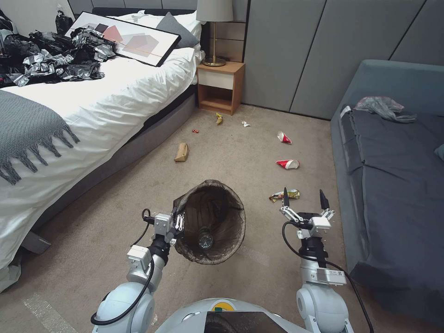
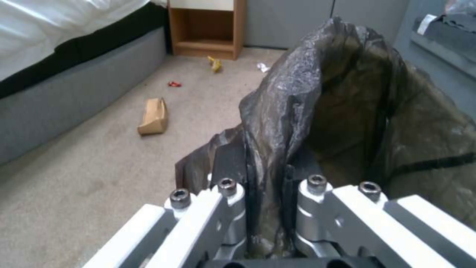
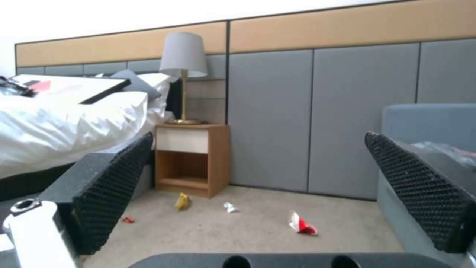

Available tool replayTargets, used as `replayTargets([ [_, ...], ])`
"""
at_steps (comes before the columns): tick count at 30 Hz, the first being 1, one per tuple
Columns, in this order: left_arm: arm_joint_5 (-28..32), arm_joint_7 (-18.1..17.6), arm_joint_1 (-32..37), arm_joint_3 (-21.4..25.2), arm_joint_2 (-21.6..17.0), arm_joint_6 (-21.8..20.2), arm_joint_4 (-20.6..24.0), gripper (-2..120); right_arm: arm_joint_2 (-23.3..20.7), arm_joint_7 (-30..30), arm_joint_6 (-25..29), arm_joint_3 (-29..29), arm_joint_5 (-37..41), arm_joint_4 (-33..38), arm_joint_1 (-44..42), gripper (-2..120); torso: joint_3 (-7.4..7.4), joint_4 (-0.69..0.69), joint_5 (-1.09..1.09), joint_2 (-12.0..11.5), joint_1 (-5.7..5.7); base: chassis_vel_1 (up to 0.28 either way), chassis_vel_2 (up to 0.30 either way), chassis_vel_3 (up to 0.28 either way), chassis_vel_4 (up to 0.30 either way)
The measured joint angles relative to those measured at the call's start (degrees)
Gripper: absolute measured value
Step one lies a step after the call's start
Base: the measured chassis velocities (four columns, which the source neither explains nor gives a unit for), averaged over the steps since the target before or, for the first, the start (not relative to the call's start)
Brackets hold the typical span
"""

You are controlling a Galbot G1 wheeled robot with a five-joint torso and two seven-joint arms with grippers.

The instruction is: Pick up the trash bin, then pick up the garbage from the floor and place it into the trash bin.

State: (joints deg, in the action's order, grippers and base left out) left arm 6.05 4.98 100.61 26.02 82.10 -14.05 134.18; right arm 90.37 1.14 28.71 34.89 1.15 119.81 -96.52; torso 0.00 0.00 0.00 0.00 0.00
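Observation:
The trash bin [image 1: 217,210], wrapped in a dark brown bag [image 2: 322,111], hangs tilted above the carpet, and my left gripper [image 1: 178,225] [image 2: 265,186] is shut on its left rim. A small clear bottle [image 1: 206,239] lies inside it. My right gripper [image 1: 304,199] [image 3: 258,186] stands open to the bin's right, just short of a gold wrapper [image 1: 284,195]. Garbage lies on the floor beyond: two red-and-white cups [image 1: 288,163] [image 1: 284,137] [image 3: 301,225], a tan paper bag [image 1: 181,152] [image 2: 154,116], a yellow wrapper [image 1: 219,119] [image 3: 182,201], a white scrap [image 1: 245,124] and a red scrap [image 1: 195,131].
A bed [image 1: 106,97] with black and silver sheeting [image 1: 51,58] lines the left. A wooden nightstand [image 1: 221,85] with a lamp [image 1: 215,27] stands at the back wall. A grey sofa [image 1: 393,152] with a plastic bag [image 1: 384,107] bounds the right.

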Motion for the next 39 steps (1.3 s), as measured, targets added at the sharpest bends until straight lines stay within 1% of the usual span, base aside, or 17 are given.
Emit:
replayTargets([
  [6,0.1,-0.8,-0.6,0.0,0.6,0.3,-0.3,7,0.8,-0.3,0.3,-0.1,-0.3,-0.5,0.3,100,0.00,0.00,0.00,0.0,0.00,0.000,0.000,0.000,0.000],
  [11,-0.1,-0.8,-1.0,-0.1,1.1,0.4,-1.2,7,1.1,-0.5,0.3,-0.2,-0.4,-0.8,0.8,100,0.00,0.00,0.00,0.0,0.00,0.000,0.000,0.000,0.000],
  [13,-0.5,-0.8,-1.6,-0.1,1.3,0.5,-2.1,7,1.2,-0.5,0.5,-0.4,-0.4,-2.1,1.5,100,0.00,0.00,0.00,0.0,0.00,0.000,0.000,0.000,0.000],
  [20,-0.5,-0.7,-1.7,-0.1,1.3,0.5,-2.2,7,1.1,-0.5,0.5,-0.5,-0.3,-2.6,1.9,100,0.00,0.00,0.00,0.0,0.00,-0.035,0.045,0.052,-0.037],
  [35,-0.7,-0.6,-2.5,0.0,1.7,0.5,-3.1,7,0.7,-0.5,0.5,-0.8,0.0,-4.4,3.4,100,0.01,0.01,0.00,0.0,0.00,-0.160,0.154,0.147,-0.157],
  [39,-0.8,-0.6,-2.8,0.0,1.7,0.5,-3.5,7,0.4,-0.6,0.5,-0.8,0.2,-4.9,3.6,100,0.00,0.00,0.01,0.0,0.00,-0.165,0.180,0.174,-0.187],
])
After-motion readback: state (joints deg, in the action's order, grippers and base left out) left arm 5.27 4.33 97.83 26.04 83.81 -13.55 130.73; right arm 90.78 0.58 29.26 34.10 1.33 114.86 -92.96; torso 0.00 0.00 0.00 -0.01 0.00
